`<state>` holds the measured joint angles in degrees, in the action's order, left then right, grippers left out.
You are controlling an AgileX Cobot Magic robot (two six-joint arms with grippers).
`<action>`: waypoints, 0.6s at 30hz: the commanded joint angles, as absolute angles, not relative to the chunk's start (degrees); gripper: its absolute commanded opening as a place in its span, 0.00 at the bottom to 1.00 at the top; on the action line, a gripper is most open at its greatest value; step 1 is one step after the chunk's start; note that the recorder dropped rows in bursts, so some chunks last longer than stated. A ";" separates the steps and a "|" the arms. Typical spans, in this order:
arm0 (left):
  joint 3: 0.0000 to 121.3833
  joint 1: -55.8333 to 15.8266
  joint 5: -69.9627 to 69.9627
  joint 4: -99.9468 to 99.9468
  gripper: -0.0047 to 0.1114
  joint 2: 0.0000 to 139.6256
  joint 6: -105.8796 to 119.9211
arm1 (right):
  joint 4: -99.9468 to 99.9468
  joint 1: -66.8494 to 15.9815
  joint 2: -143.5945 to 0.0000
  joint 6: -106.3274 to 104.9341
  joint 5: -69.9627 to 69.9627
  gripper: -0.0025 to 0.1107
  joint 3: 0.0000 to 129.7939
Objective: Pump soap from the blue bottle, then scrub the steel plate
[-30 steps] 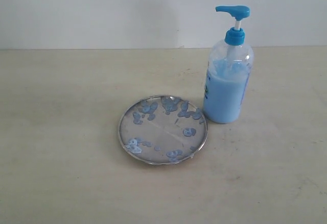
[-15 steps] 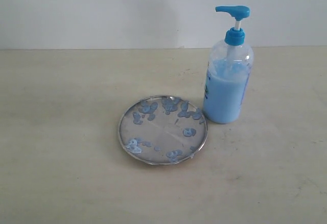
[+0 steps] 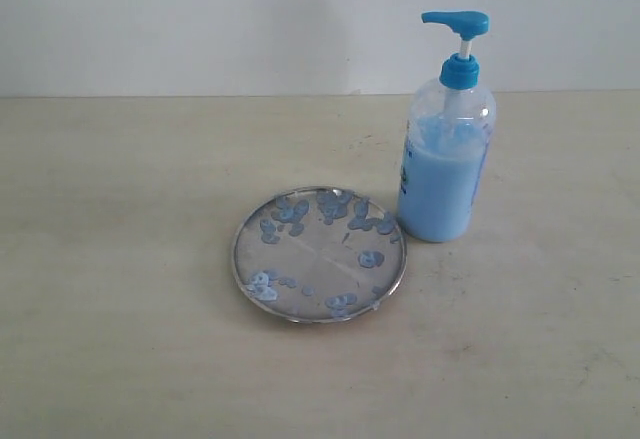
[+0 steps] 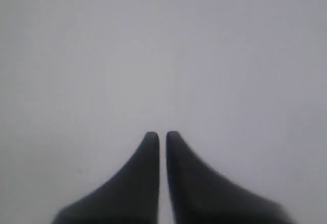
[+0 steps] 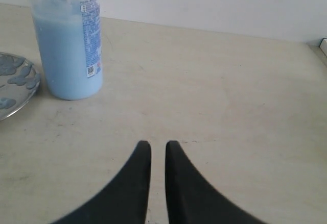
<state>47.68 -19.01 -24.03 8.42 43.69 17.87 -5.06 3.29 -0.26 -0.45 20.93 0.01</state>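
The blue bottle (image 3: pixel 446 149) stands upright on the beige table, its pump head (image 3: pixel 458 24) raised and pointing left. Just left of it and nearer the front lies the steel plate (image 3: pixel 319 254), dotted with pale blue soap blobs (image 3: pixel 371 258). Neither arm shows in the exterior view. In the right wrist view my right gripper (image 5: pixel 158 144) is shut and empty over bare table, well apart from the bottle (image 5: pixel 67 45) and the plate's rim (image 5: pixel 23 97). My left gripper (image 4: pixel 159 133) is shut and empty, with only a blank grey surface before it.
A pale wall (image 3: pixel 200 19) runs along the table's back edge. A small edge of some object (image 5: pixel 323 45) shows at the far side of the right wrist view.
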 commanded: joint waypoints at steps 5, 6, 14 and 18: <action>68.04 -20.54 44.61 6.66 0.08 85.74 11.05 | -4.79 3.43 0.00 -0.33 20.86 0.03 0.00; 68.04 -20.54 48.57 8.30 0.08 89.07 13.08 | -4.79 3.43 0.00 -0.33 20.86 0.03 0.00; 68.41 -20.54 64.99 18.20 0.08 110.89 14.07 | -4.79 3.43 0.00 -0.33 20.86 0.03 0.00; 71.65 -20.54 64.59 28.10 0.08 112.25 20.70 | -4.79 3.43 0.00 -0.33 20.86 0.03 0.00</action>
<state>68.95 -20.04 64.35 20.51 112.24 16.24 -5.06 3.29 -0.26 -0.45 20.93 0.01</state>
